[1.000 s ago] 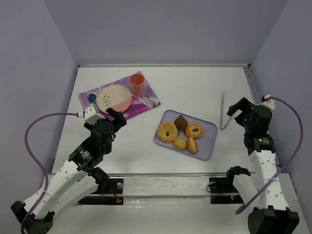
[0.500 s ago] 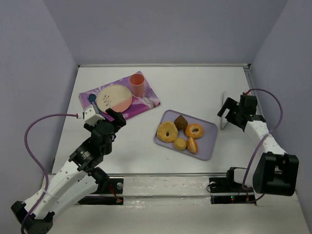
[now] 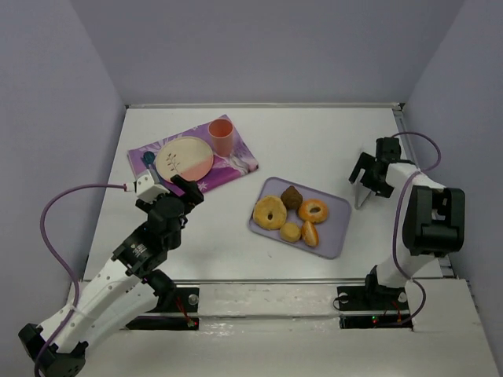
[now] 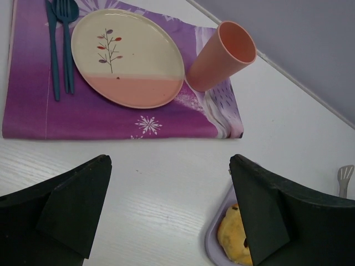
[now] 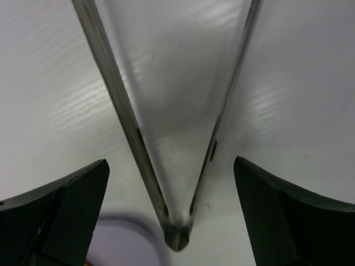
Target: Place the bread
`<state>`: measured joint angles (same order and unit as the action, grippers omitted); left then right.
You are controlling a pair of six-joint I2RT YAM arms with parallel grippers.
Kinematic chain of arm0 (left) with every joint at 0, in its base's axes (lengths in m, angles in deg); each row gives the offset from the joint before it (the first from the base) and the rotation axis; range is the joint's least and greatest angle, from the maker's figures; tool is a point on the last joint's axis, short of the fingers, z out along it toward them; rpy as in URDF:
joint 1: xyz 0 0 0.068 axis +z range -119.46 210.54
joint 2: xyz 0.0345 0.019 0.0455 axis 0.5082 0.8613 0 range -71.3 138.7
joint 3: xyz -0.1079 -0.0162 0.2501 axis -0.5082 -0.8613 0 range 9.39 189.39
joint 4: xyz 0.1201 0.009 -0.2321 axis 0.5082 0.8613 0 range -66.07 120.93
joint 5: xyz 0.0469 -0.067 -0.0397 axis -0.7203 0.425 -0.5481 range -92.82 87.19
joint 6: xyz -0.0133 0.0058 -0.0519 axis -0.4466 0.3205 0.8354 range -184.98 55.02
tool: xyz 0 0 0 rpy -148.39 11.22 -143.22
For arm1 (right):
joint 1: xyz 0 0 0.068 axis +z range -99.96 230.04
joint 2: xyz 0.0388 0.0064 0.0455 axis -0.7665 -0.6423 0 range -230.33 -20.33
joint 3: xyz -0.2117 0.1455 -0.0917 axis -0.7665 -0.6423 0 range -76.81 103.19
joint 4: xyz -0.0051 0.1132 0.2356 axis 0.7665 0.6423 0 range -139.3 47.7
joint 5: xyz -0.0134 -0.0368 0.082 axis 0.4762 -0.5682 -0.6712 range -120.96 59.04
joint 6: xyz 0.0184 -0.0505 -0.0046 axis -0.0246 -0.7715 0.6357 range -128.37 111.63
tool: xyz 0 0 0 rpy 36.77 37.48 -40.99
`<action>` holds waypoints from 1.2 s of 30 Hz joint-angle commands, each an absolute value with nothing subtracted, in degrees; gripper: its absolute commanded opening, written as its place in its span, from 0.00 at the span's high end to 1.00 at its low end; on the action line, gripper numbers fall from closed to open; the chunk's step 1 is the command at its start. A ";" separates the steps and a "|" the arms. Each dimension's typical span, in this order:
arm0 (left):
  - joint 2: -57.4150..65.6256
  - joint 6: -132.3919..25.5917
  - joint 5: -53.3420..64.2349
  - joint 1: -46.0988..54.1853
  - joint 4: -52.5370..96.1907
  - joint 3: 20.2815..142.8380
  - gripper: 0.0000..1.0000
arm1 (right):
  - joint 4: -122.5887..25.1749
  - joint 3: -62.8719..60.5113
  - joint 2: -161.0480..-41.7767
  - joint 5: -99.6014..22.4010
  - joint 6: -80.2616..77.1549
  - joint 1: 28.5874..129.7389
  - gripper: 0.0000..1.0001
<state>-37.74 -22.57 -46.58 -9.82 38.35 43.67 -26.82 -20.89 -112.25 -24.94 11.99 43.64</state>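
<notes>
The bread (image 3: pixel 310 233) is being supported by a lilac tray (image 3: pixel 336 232), which is being shown right of the tabletop's centre, toward the near edge. The bread is lying on the near side of the tray, just beside a small round bun (image 3: pixel 290 232) and on the near side of an orange glazed ring doughnut (image 3: pixel 313 210). A yellow ring doughnut (image 3: pixel 269 212) and a dark brown pastry (image 3: pixel 291 196) are also being carried by the tray. The bread is not being touched by either gripper. The right gripper (image 3: pixel 368 182) is being positioned close to the right edge of the tabletop, over a pair of metal tongs (image 5: pixel 119 111), with its fingers (image 5: pixel 72 205) being held apart. In the right wrist view, the joined end of the tongs is being framed between the two fingers, and no contact with the metal is being shown. The left gripper (image 3: pixel 185 188) is being held over bare tabletop left of centre, well apart from the tray, with its jaws spread wide and nothing being gripped between them. Toward the far left corner, a purple placemat (image 4: pixel 111 119) is being used as the base for a cream and pink plate (image 4: pixel 127 55), an upright pink cup (image 4: pixel 222 55) and blue cutlery (image 4: pixel 60 44), the cutlery being laid just beside the plate.
</notes>
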 commanded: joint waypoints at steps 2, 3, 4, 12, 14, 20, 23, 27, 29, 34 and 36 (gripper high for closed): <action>-39.04 -21.65 -50.45 -9.36 35.35 42.88 0.01 | -26.71 -11.87 -123.50 -20.51 9.56 43.80 0.00; -39.31 -21.48 -51.06 -9.27 35.70 42.79 0.01 | -26.19 -9.60 -125.17 -19.72 9.74 43.80 0.00; -40.00 -21.04 -51.50 -9.36 36.14 42.79 0.01 | -26.10 -8.53 -126.66 -18.67 9.91 43.80 0.00; -44.23 -19.72 -53.44 -9.18 37.03 41.38 0.01 | -23.11 -3.08 -134.41 -13.21 13.25 43.80 0.10; -45.11 -19.72 -53.61 -9.18 36.94 41.21 0.01 | -22.94 -2.90 -134.59 -12.51 13.25 43.80 0.42; -45.11 -19.72 -53.18 -9.18 37.03 41.29 0.01 | -22.41 -5.70 -124.77 -16.17 10.80 43.80 0.63; -44.23 -19.80 -52.74 -9.27 36.76 41.56 0.01 | -22.41 -7.90 -115.13 -23.11 7.82 44.41 0.65; -42.91 -20.86 -51.51 -9.27 35.27 41.47 0.01 | -21.80 -12.65 -102.82 -30.13 7.54 47.74 0.65; -41.77 -21.38 -50.63 -9.18 34.39 41.47 0.01 | -18.39 -14.41 -97.18 -34.19 7.63 50.73 0.64; -39.14 -22.88 -48.52 -9.10 31.84 41.38 0.01 | -11.87 -18.89 -87.67 -33.86 8.33 59.95 0.57; -38.26 -23.14 -47.82 -9.10 31.05 41.30 0.01 | -9.15 -19.59 -84.60 -34.82 9.55 60.49 0.57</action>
<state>-39.93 -22.33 -47.35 -9.47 36.14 41.75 -17.60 -17.11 -88.30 -31.71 8.95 58.35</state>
